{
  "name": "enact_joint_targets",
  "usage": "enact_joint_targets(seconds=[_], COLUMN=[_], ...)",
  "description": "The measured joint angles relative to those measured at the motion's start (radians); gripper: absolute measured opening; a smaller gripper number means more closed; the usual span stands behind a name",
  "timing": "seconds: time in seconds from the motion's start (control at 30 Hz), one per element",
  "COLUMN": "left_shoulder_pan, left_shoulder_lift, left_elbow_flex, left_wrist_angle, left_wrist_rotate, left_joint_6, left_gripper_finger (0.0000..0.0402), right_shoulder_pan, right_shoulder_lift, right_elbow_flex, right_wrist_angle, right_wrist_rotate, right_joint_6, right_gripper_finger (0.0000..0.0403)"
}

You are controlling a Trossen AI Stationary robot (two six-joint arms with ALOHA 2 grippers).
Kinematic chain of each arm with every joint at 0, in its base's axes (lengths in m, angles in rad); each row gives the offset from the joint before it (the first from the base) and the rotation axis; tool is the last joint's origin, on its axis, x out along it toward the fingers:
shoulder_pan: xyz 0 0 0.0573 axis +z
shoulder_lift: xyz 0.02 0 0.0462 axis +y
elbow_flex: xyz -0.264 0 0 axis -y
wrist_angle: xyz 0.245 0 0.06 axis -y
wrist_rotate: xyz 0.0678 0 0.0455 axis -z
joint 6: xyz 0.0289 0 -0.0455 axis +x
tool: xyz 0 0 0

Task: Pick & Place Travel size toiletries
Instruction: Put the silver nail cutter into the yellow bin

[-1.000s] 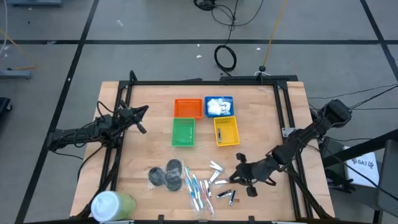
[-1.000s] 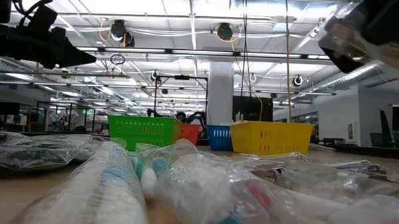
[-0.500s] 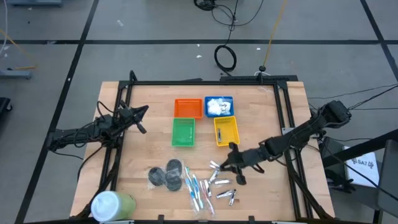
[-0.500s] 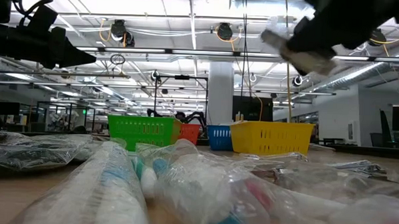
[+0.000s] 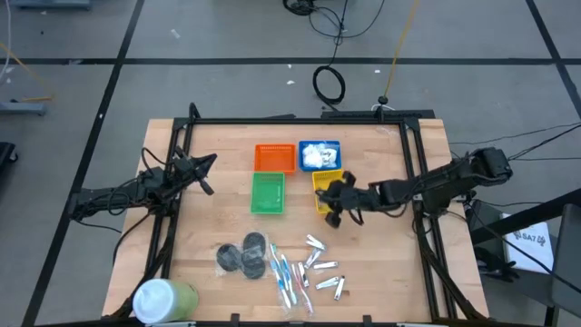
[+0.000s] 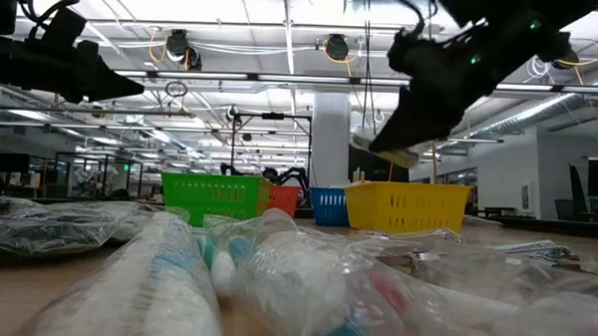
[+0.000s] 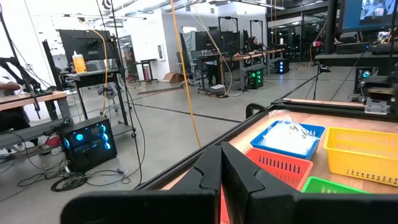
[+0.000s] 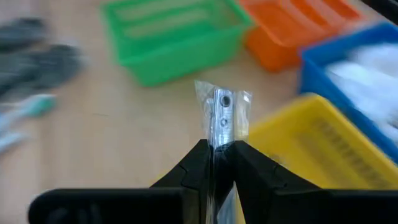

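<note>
My right gripper [image 5: 334, 202] hovers over the yellow basket [image 5: 338, 180], at its near left corner, shut on a silver clipper [image 8: 222, 112] in a clear wrapper. More clippers [image 5: 322, 268], slim toothbrushes [image 5: 286, 275] and dark round discs [image 5: 241, 254] lie flat on the wooden table near its front edge. White packets [image 5: 318, 155] fill the blue basket [image 5: 334, 145]. My left gripper [image 5: 207, 168] waits shut above the table's left side, holding nothing. My right gripper pinches the wrapped clipper by its near end [image 8: 221, 134] between the two fingers. The clipper sticks out past the fingertips, in line with them. The fingers slant down from the table's right side. The clipper is lifted clear above the yellow basket.
An orange basket [image 5: 274, 158] and a green basket [image 5: 267, 193] stand left of the blue and yellow ones. A big white-and-green tub [image 5: 163, 298] lies at the near left corner. A black frame [image 5: 300, 120] borders the table. Bare wood lies right of the baskets.
My right gripper has swung from the clipper pile near the front edge toward the far edge and a little left, turning as it went. It has carried the wrapped clipper, clear of the table, to above the yellow basket. It has stayed shut on the clipper.
</note>
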Motion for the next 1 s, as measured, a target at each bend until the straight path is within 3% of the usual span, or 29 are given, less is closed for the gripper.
enact_joint_targets(seconds=[0.47, 1.0], left_shoulder_pan=[0.0, 0.0], left_shoulder_lift=[0.0, 0.0], left_elbow_flex=[0.0, 0.0], left_wrist_angle=[0.0, 0.0], left_wrist_rotate=[0.0, 0.0], left_joint_6=[0.0, 0.0], left_gripper_finger=[0.0001, 0.0001], right_shoulder_pan=[-0.107, -0.11], right_shoulder_lift=[0.0, 0.0], right_elbow_flex=[0.0, 0.0], right_wrist_angle=[-0.097, -0.104], right_wrist_rotate=[0.014, 0.012], right_joint_6=[0.016, 0.042], right_gripper_finger=[0.0052, 0.0128])
